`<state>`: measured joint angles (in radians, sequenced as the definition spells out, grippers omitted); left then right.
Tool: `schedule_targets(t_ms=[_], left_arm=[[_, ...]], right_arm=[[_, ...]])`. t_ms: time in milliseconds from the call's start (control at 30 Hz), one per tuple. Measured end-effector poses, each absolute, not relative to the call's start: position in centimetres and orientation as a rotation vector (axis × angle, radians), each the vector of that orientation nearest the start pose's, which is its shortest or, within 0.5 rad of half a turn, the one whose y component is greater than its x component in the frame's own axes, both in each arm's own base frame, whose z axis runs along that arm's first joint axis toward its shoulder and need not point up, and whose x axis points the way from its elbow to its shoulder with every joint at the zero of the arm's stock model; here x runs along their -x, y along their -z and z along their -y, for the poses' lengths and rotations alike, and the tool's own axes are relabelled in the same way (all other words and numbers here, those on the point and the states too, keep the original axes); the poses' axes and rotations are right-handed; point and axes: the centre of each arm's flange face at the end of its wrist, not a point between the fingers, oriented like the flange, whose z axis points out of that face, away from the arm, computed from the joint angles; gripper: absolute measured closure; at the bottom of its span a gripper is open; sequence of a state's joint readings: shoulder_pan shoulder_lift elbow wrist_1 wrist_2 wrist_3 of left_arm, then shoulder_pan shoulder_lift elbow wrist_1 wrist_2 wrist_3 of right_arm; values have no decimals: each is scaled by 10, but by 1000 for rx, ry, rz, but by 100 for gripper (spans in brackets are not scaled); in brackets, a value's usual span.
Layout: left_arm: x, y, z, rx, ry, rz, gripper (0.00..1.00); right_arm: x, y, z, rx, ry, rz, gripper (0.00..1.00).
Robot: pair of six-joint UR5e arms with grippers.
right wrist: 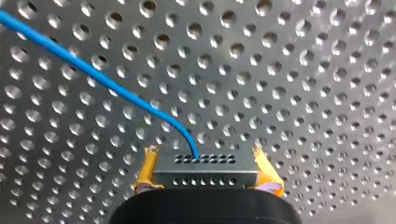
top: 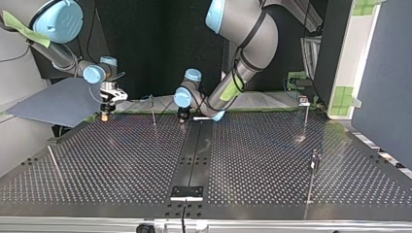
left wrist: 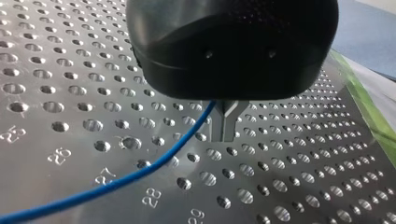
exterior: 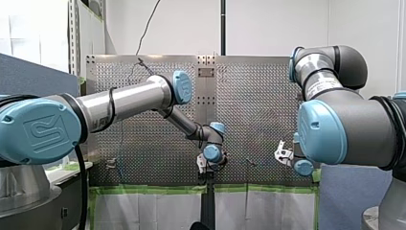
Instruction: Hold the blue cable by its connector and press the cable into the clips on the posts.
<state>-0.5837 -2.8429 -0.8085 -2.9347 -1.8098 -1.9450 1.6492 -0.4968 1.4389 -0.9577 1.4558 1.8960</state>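
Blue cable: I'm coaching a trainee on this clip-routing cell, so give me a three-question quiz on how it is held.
1. True or false: my right gripper has its yellow pads clamped on the grey connector block with rows of small holes.
2. In the right wrist view, the thin blue cable beyond the block: A) runs off as one strand out of view; B) coils in loops; C) ends beside the block.
3. Fill in: in the left wrist view the cable runs over the ___ metal table.
Key: 1 true; 2 A; 3 perforated.
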Motion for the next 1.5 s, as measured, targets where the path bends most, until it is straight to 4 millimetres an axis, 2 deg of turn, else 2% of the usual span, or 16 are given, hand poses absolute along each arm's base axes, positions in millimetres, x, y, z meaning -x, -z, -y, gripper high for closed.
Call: schedule_targets(t_ms=[500, 800, 1000, 1267, 1500], left_arm=[[-620, 29, 532, -23, 428, -1891, 100], [-626, 30, 523, -16, 420, -1901, 100], [-627, 30, 521, -27, 416, -1904, 100], [-610, 34, 539, -135, 430, -1911, 100], [-600, 38, 543, -188, 367, -1918, 100]], right_arm=[[-177, 55, 695, -1125, -1424, 1411, 100], [-162, 80, 703, -1086, -1326, 1490, 100], [-156, 85, 706, -1071, -1256, 1528, 100], [-154, 87, 701, -1043, -1185, 1564, 100], [-156, 86, 699, -1013, -1158, 1569, 100]])
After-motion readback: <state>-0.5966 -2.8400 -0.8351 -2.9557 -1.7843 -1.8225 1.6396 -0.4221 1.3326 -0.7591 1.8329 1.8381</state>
